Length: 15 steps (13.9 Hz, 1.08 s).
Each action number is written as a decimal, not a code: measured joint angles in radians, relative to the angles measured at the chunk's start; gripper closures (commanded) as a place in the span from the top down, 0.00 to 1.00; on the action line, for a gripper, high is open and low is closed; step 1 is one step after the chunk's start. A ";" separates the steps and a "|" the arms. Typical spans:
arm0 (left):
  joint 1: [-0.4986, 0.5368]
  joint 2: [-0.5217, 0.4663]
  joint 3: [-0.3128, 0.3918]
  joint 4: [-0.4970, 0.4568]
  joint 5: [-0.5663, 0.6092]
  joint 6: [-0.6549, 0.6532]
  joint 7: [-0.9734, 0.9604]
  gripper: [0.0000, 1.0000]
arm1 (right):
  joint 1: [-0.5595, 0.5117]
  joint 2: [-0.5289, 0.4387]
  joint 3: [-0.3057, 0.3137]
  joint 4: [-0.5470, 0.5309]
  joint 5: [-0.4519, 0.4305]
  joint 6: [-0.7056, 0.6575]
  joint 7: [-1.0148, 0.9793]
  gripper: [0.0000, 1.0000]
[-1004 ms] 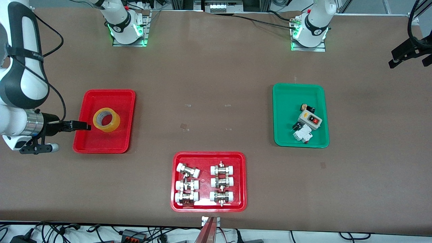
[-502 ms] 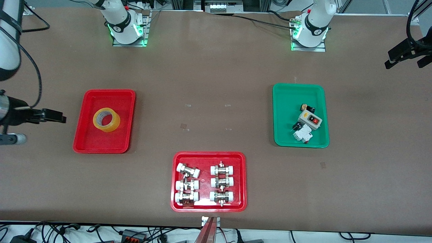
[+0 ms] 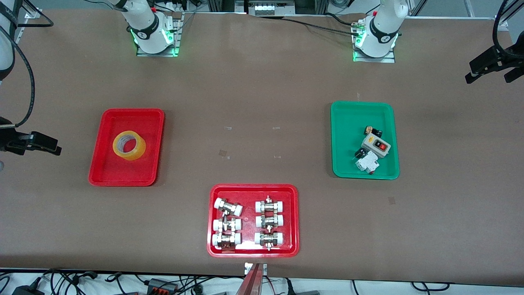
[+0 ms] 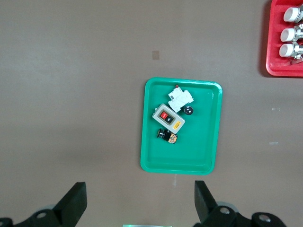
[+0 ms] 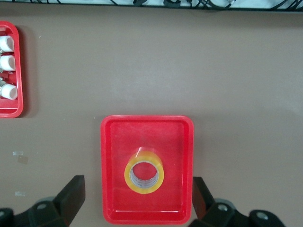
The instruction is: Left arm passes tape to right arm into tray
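The yellow tape (image 3: 140,149) lies flat in the narrower red tray (image 3: 123,172), toward the right arm's end of the table. My right gripper (image 3: 55,148) is open and empty, up in the air beside that tray, off its outer edge. In the right wrist view the tape (image 5: 129,177) and the tray (image 5: 113,142) lie below, between the right gripper's (image 5: 137,183) spread fingers. My left gripper (image 3: 489,78) is open and empty, high over the table at the left arm's end. In the left wrist view the left gripper (image 4: 139,189) holds nothing.
A green tray (image 3: 348,123) with a switch box and small parts lies toward the left arm's end; it also shows in the left wrist view (image 4: 199,151). A wider red tray (image 3: 251,190) of white-capped fittings lies nearer to the front camera, mid-table.
My right gripper has drawn back from the tray's edge toward the right arm's end of the table, away from the tape. The tape stays in the tray. The left gripper shifted slightly.
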 measured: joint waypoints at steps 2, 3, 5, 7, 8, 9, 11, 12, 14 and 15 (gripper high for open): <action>0.000 0.000 0.000 0.000 0.000 0.000 0.000 1.00 | 0.001 -0.058 0.000 -0.066 -0.012 0.012 0.000 1.00; 0.000 0.000 0.000 0.001 0.000 0.000 0.001 1.00 | 0.001 -0.084 0.000 -0.091 -0.014 0.013 0.000 1.00; 0.000 -0.001 0.000 0.004 0.000 0.000 0.001 1.00 | 0.001 -0.134 0.000 -0.153 -0.015 0.020 0.000 1.00; 0.000 -0.002 0.000 0.008 0.000 0.000 0.001 1.00 | 0.001 -0.184 0.000 -0.243 -0.015 0.057 0.000 1.00; 0.000 -0.002 0.000 0.008 0.000 0.000 0.001 1.00 | 0.001 -0.211 0.000 -0.296 -0.015 0.087 0.000 1.00; 0.000 -0.002 0.000 0.009 0.000 0.000 0.001 1.00 | 0.001 -0.239 0.000 -0.352 -0.015 0.116 0.000 1.00; 0.000 0.001 -0.001 0.008 -0.001 0.000 0.002 1.00 | 0.001 -0.282 0.000 -0.432 -0.016 0.138 0.000 1.00; -0.001 0.005 -0.002 0.007 -0.001 -0.001 0.003 1.00 | 0.001 -0.296 0.000 -0.452 -0.016 0.138 0.000 1.00; -0.002 0.015 -0.003 0.002 -0.001 0.002 0.003 1.00 | 0.001 -0.309 0.001 -0.462 -0.016 0.131 0.000 1.00; -0.002 0.019 -0.004 -0.005 -0.001 0.009 0.004 1.00 | 0.001 -0.313 0.001 -0.462 -0.016 0.127 0.000 1.00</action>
